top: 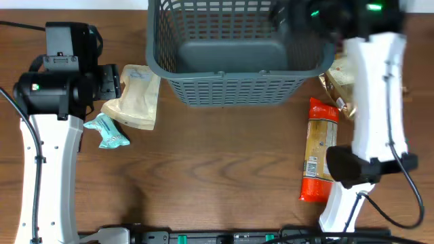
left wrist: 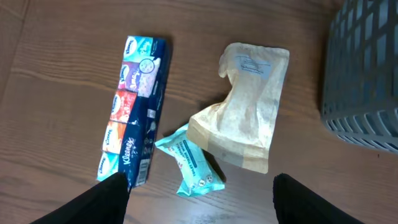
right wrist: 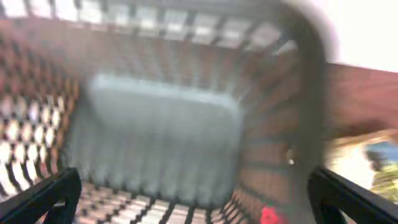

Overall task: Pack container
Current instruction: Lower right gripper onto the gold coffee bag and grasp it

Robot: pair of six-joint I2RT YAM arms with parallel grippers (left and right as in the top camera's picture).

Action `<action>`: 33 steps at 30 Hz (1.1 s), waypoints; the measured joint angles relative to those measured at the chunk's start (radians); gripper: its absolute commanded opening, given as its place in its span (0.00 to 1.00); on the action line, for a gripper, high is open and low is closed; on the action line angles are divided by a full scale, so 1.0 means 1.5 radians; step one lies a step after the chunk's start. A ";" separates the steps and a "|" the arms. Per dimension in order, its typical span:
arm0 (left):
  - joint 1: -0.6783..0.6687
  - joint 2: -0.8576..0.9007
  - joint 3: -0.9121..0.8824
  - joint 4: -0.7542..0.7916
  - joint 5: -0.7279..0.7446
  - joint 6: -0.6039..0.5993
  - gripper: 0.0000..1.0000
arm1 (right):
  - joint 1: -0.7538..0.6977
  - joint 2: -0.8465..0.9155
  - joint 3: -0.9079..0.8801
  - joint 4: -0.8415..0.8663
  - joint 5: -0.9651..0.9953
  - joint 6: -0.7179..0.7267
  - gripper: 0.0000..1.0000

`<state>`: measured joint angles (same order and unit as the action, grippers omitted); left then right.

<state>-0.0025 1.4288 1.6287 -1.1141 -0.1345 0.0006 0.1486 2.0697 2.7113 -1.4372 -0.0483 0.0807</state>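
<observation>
The dark grey lattice basket [top: 230, 88] stands at the back centre and nothing shows inside it. My right gripper [right wrist: 193, 199] hangs over its right part, open and empty, and looks down at its solid bottom [right wrist: 161, 124]; that view is blurred. My left gripper [left wrist: 199, 205] is open and empty above the table, just short of a teal tissue packet [left wrist: 193, 165]. A beige pouch [left wrist: 245, 118] lies partly on the teal packet. A dark blue Kleenex multipack [left wrist: 134, 112] lies to their left. In the overhead view the pouch [top: 135, 98] and teal packet [top: 108, 132] lie left of the basket.
A long red and orange packet [top: 320, 149] lies right of centre, next to my right arm. A gold-brown packet [top: 339, 85] lies by the basket's right front corner. The basket's corner [left wrist: 364, 74] stands at the right edge of the left wrist view.
</observation>
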 measured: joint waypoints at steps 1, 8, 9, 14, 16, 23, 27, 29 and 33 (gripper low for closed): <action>0.000 0.000 0.000 0.000 0.000 0.000 0.73 | -0.019 -0.003 0.026 -0.010 0.002 0.016 0.99; 0.000 0.000 0.000 0.000 0.000 0.000 0.73 | -0.253 -0.015 0.121 -0.164 0.026 0.221 0.99; 0.000 0.000 0.000 0.000 0.000 0.000 0.73 | -0.282 -0.014 0.116 -0.169 0.023 0.244 0.99; 0.000 0.000 0.000 0.000 0.000 0.000 0.73 | -0.389 -0.014 0.046 -0.169 -0.033 0.318 0.99; 0.000 0.000 0.000 0.000 0.000 0.000 0.73 | -0.414 -0.014 -0.007 -0.168 -0.054 0.332 0.99; 0.000 0.000 0.000 0.000 0.000 0.000 0.73 | -0.440 -0.010 -0.239 -0.097 -0.085 0.342 0.99; 0.000 0.000 0.000 -0.004 0.000 0.000 0.73 | -0.439 -0.010 -0.352 -0.028 -0.094 0.338 0.99; 0.000 0.000 0.000 -0.005 0.000 0.000 0.73 | -0.439 -0.010 -0.404 0.013 -0.095 0.333 0.99; 0.000 0.000 0.000 -0.005 0.000 0.000 0.73 | -0.439 -0.010 -0.488 0.084 -0.098 0.329 0.99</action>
<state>-0.0025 1.4288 1.6287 -1.1217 -0.1349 0.0006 -0.5102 2.0552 1.9793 -1.3109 -0.1951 0.5735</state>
